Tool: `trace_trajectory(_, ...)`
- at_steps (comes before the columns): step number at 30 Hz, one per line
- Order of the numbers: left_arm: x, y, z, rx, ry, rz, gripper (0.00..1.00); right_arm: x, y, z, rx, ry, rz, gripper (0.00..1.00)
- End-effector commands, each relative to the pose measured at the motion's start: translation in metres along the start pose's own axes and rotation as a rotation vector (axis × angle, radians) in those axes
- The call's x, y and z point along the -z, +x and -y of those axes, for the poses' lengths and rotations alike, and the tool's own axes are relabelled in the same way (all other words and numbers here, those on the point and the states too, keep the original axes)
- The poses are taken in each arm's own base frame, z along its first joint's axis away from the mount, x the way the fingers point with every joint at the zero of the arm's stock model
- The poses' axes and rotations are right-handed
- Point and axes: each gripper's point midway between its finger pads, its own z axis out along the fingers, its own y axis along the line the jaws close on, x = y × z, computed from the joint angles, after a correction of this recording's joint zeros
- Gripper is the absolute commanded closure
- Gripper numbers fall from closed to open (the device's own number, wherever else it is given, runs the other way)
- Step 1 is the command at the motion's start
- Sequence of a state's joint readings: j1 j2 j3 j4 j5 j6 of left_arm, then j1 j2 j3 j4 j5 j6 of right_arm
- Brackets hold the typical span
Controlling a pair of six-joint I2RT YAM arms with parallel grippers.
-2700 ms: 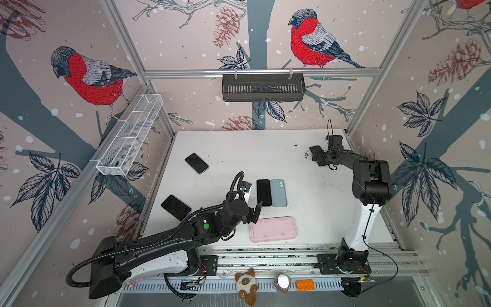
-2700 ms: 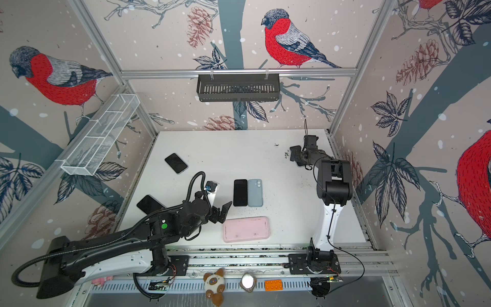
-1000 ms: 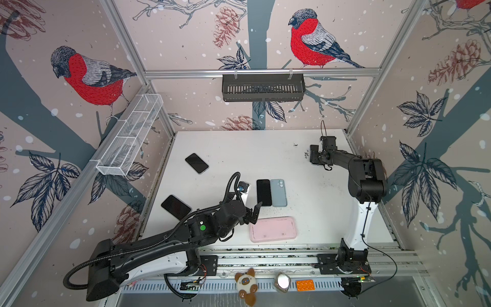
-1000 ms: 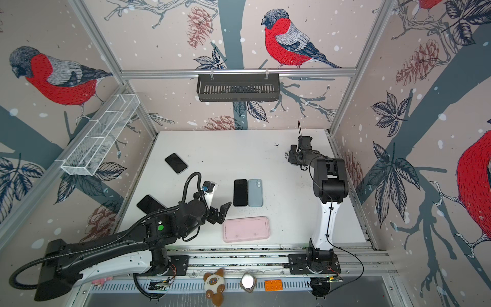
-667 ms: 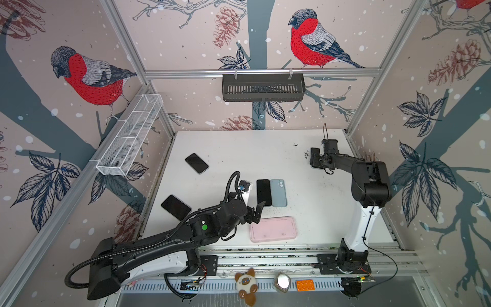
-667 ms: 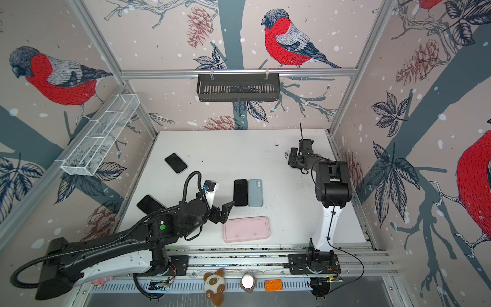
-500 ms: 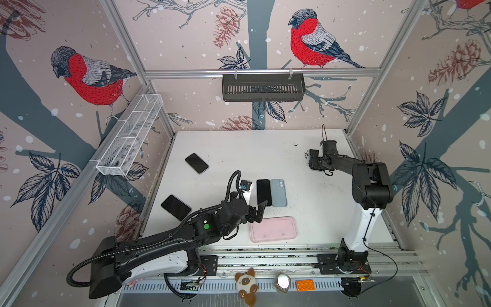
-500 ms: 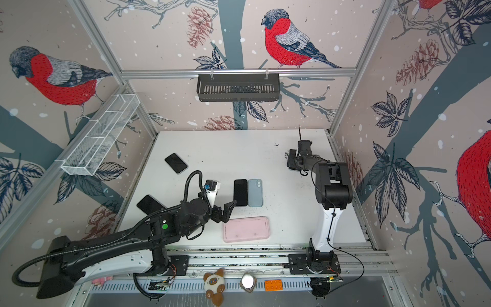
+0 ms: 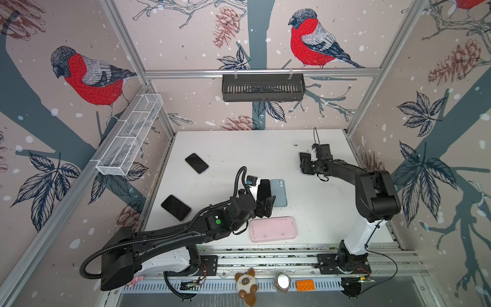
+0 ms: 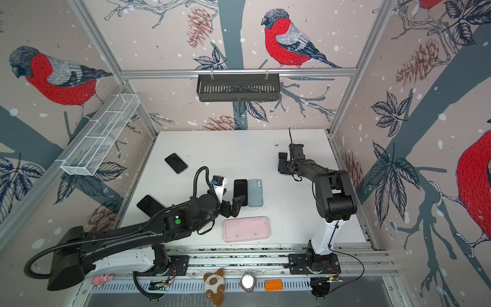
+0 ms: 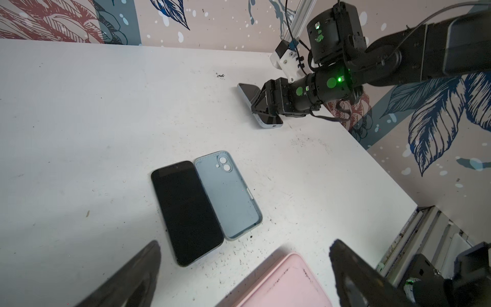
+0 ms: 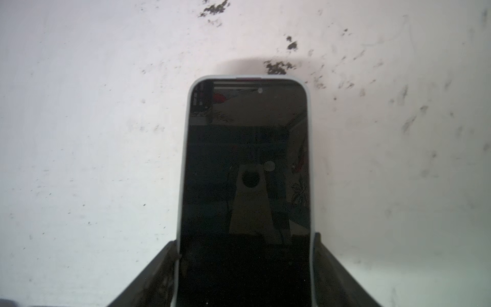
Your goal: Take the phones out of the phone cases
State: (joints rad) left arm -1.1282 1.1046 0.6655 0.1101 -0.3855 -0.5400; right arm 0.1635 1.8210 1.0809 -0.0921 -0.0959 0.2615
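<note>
Clamped between the right fingers (image 12: 156, 268) at the tabletop's (image 9: 239, 148) far right: a phone (image 12: 245, 159) in its pale case (image 11: 267, 123). Spread wide and empty mid-tabletop: the left fingers (image 11: 138, 271), near a bare black phone (image 11: 186, 210) and empty blue case (image 11: 231, 199).

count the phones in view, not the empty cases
4: left-edge phone, back-left phone, middle phone beside the empty blue case, and cased phone gripped by the right claw. None seems hidden.
</note>
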Motion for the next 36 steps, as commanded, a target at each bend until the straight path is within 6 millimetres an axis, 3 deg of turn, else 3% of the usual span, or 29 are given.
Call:
trace_trajectory(1, -0.005, -0.019, 0.014, 0.074, 0.050, 0.063, 0.02, 0.009, -0.008, -0.021, 0.033, -0.049, 0.057, 0.59)
trace_trajectory(14, -0.040, -0.019, -0.015, 0.409, 0.185, 0.057, 0.03, 0.058, 0.013, -0.107, 0.165, -0.325, 0.142, 0.62)
trace_trajectory(19, -0.048, -0.025, -0.016, 0.483, 0.261, 0.069, 0.03, 0.075, 0.026, -0.133, 0.238, -0.407, 0.159, 0.62)
trace_trajectory(23, -0.059, -0.024, -0.017, 0.524, 0.298, 0.058, 0.04, 0.084, 0.036, -0.147, 0.279, -0.438, 0.162, 0.62)
trace_trajectory(30, -0.076, -0.025, -0.037, 0.635, 0.314, 0.049, 0.08, 0.096, 0.053, -0.166, 0.336, -0.479, 0.158, 0.62)
trace_trajectory(36, -0.091, -0.022, -0.037, 0.699, 0.393, 0.026, 0.16, 0.103, 0.063, -0.178, 0.364, -0.511, 0.164, 0.63)
